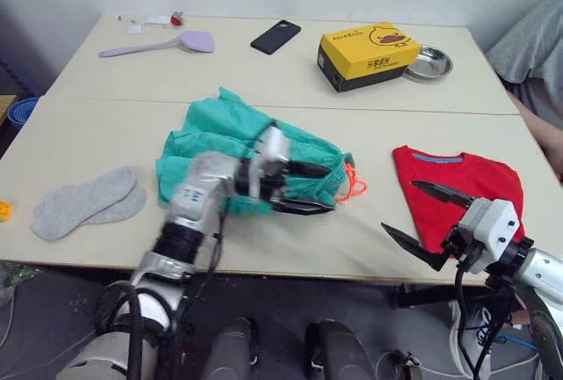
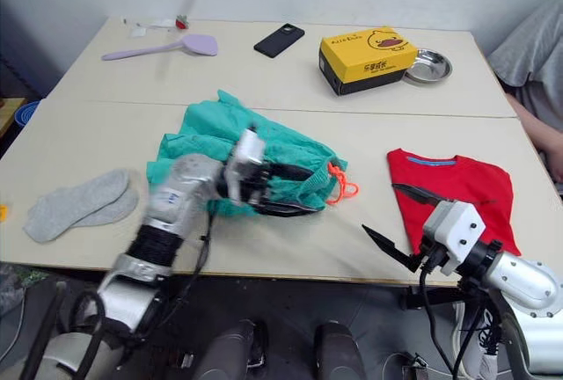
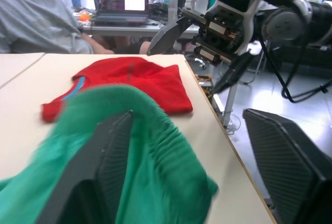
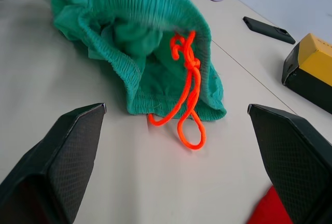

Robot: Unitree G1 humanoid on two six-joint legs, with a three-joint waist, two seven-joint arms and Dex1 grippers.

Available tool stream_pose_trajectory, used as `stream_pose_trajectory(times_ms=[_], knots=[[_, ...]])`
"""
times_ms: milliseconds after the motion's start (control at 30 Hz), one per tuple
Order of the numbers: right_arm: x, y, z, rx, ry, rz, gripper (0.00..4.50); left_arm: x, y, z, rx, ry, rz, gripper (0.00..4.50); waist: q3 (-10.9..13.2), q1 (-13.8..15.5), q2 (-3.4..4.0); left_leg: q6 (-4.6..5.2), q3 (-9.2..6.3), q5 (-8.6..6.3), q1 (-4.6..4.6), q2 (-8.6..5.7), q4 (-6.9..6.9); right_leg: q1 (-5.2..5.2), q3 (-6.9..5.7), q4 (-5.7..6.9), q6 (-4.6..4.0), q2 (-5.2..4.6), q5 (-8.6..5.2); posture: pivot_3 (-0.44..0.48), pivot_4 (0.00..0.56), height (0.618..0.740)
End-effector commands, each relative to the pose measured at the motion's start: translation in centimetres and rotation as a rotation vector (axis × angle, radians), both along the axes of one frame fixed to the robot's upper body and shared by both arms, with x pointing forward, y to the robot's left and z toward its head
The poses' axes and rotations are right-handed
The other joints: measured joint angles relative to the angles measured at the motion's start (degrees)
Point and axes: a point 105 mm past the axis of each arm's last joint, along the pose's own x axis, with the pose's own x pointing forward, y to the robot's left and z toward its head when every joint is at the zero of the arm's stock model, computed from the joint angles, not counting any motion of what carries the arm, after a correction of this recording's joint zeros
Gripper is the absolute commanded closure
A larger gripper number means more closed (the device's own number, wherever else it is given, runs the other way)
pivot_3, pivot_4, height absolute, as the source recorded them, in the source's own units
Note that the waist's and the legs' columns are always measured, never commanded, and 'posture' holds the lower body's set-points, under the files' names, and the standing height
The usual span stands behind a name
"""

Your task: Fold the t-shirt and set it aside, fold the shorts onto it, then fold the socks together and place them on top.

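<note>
Shorts (image 1: 255, 156) bunched mid-table, folded t-shirt (image 1: 457, 191) set near front edge, left gripper (image 1: 310, 188) spread over waistband, right gripper (image 1: 431, 217) held spread beside t-shirt.

Even, soft indoor light with faint shadows; the shorts (image 3: 129, 146) blur in the left wrist view.

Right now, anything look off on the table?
The shorts lie crumpled mid-table, orange drawstring trailing loose onto the tabletop. The left gripper is open at their waistband. The red shirt sits folded near the front right corner; the socks lie flat, unfolded.
</note>
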Motion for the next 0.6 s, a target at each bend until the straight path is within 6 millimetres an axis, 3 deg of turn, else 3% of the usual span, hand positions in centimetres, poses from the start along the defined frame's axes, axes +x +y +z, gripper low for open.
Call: stream_pose_trajectory(times_ms=[33, 167, 233, 300, 367, 433, 600], knots=[[0.1, 2.0, 0.7, -0.063, -0.032, 0.087, 0.00, -0.5, 4.0, 0.5, 0.070, -0.022, 0.058, 1.00, 0.01, -0.25, 0.04, 0.03, -0.03, 0.01, 0.02, 0.00, -0.03, 0.01, -0.02, 0.01, -0.04, 0.00, 0.00, 0.000, 0.150, 0.740], [0.9, 3.9, 1.1, -0.094, -0.064, 0.168, 0.00, 0.1, 8.3, 0.3, 0.157, -0.066, 0.239, 1.00, 0.04, -0.22, 0.08, 0.19, -0.04, -0.06, -0.02, -0.02, -0.02, 0.00, 0.02, -0.04, -0.14, -0.05, 0.05, 0.000, 0.150, 0.740], [0.5, 5.2, 0.6, -0.130, -0.052, 0.252, 0.00, 0.3, 10.0, -0.5, 0.197, -0.113, 0.320, 0.64, 0.04, -0.16, 0.08, 0.20, -0.06, -0.06, -0.10, -0.03, -0.01, -0.06, 0.02, -0.09, -0.19, -0.10, 0.08, 0.000, 0.150, 0.740], [0.2, 6.6, 0.0, -0.160, -0.034, 0.328, 0.00, 0.3, 11.4, -2.3, 0.282, -0.155, 0.363, 0.12, 0.04, 0.22, 0.08, 0.15, -0.06, -0.09, -0.13, -0.04, -0.04, -0.08, 0.01, -0.16, -0.19, -0.12, 0.08, 0.000, 0.150, 0.740], [-0.2, 8.1, -1.0, -0.190, -0.011, 0.396, 0.00, -0.3, 12.9, -4.7, 0.421, -0.228, 0.353, 0.05, 0.05, 0.23, 0.12, 0.07, -0.02, -0.16, -0.14, -0.04, -0.06, -0.08, 0.01, -0.28, -0.19, -0.12, 0.08, 0.000, 0.150, 0.740], [-0.4, 9.3, -2.2, -0.216, 0.016, 0.433, 0.00, -0.6, 13.8, -6.0, 0.480, -0.273, 0.359, 0.05, 0.05, 0.21, 0.12, 0.09, 0.00, -0.21, -0.22, -0.05, -0.10, -0.12, 0.00, -0.41, -0.19, -0.12, 0.08, 0.000, 0.150, 0.740], [0.6, 10.4, -4.9, -0.283, 0.099, 0.398, 0.00, 0.3, 14.5, -6.2, 0.493, -0.328, 0.426, 0.05, 0.06, 0.91, 0.09, 0.13, -0.02, -0.30, -0.37, -0.08, -0.05, -0.18, -0.07, -0.49, -0.19, -0.19, 0.08, 0.000, 0.150, 0.740]])
